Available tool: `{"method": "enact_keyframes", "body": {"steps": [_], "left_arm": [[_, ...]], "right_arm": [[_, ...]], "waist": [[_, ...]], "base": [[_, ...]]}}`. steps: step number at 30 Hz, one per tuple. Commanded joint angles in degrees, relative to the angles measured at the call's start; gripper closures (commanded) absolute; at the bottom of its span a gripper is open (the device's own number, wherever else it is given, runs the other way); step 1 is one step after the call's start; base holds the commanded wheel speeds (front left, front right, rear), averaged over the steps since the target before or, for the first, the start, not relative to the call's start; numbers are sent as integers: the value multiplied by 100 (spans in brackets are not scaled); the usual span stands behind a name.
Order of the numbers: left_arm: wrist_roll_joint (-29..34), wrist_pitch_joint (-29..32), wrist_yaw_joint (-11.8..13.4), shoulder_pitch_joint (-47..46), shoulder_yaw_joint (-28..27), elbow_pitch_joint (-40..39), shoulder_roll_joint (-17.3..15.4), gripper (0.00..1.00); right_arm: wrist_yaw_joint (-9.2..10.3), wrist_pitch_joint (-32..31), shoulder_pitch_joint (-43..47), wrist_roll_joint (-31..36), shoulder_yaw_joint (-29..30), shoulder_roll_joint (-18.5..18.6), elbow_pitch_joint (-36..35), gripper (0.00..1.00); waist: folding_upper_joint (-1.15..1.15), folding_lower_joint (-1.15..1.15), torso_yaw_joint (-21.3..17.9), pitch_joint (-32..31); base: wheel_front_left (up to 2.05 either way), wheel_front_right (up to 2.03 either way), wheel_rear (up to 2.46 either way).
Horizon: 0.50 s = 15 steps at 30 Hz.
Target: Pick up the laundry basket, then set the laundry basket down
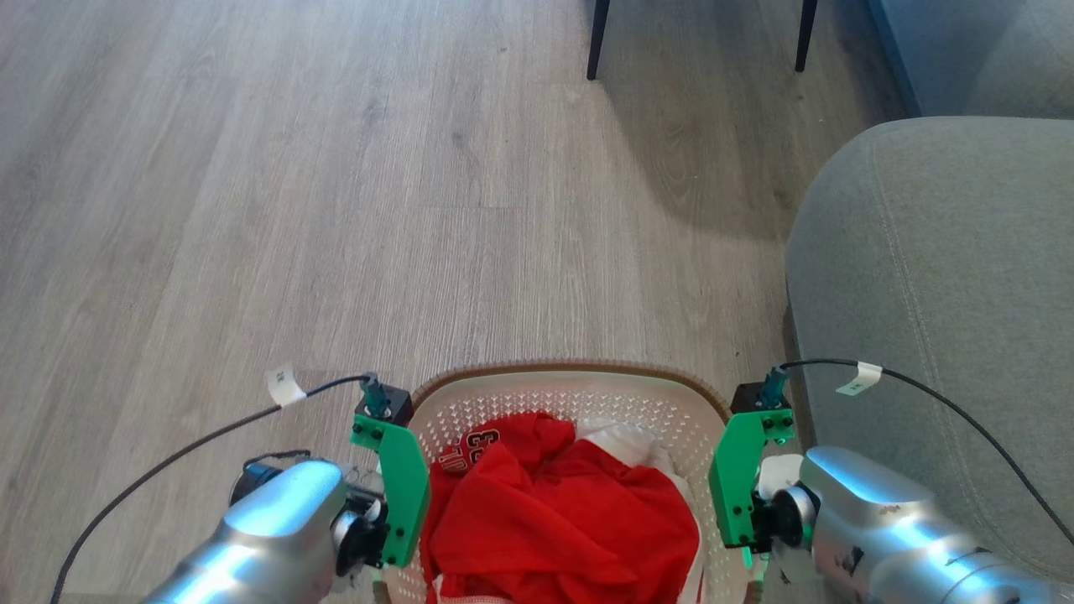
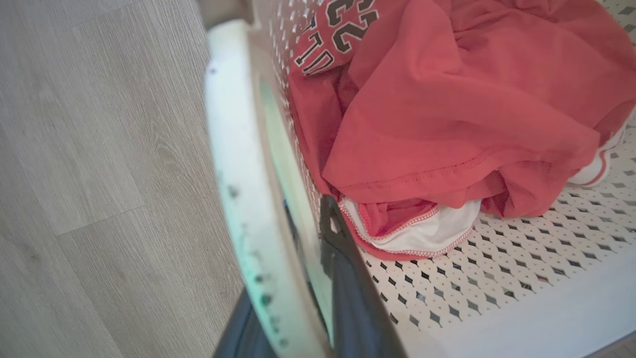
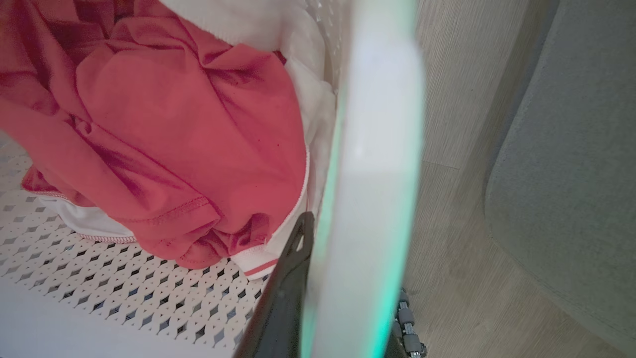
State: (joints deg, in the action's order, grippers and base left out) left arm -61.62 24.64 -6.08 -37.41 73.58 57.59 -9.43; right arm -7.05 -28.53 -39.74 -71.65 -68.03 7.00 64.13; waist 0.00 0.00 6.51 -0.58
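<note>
Clamping the left side of the laundry basket (image 1: 579,375), the left gripper (image 2: 298,233) has one dark finger (image 2: 348,278) inside the perforated wall and the other outside it, with the pale rim pinched between them. Left of the basket lies bare grey wood-look floor (image 1: 252,210), and a black cable (image 1: 168,457) trails from the green mount on that wrist. The basket sits between the two arms, its brown-edged far rim toward the open floor. Whether it rests on the floor or hangs just clear of it cannot be told. Inside it, a crumpled red garment (image 1: 562,520) with dark numerals covers most of the bottom, and a white piece (image 1: 625,440) lies touching it toward the basket's right wall. On the basket's right side the right gripper (image 3: 355,263) is closed on the rim the same way, one finger (image 3: 283,298) inside and one outside. Just right of the basket stands a grey sofa (image 1: 940,294). Beyond the basket, well apart from it, are two dark chair legs (image 1: 597,42).
</note>
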Motion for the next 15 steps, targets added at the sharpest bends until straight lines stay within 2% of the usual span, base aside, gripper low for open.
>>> {"method": "enact_keyframes", "body": {"steps": [1,15], "left_arm": [[-5,-24,-141,-239,-23,-203,92,100],[3,-44,-141,-238,-23,-181,135,100]], "right_arm": [[-44,132,-365,14,-34,-118,-190,100],[-44,180,-365,-69,-137,-83,-194,100]], "waist": [[0,0,2,0],[0,0,36,108]], "base": [[0,0,0],[0,0,0]]}}
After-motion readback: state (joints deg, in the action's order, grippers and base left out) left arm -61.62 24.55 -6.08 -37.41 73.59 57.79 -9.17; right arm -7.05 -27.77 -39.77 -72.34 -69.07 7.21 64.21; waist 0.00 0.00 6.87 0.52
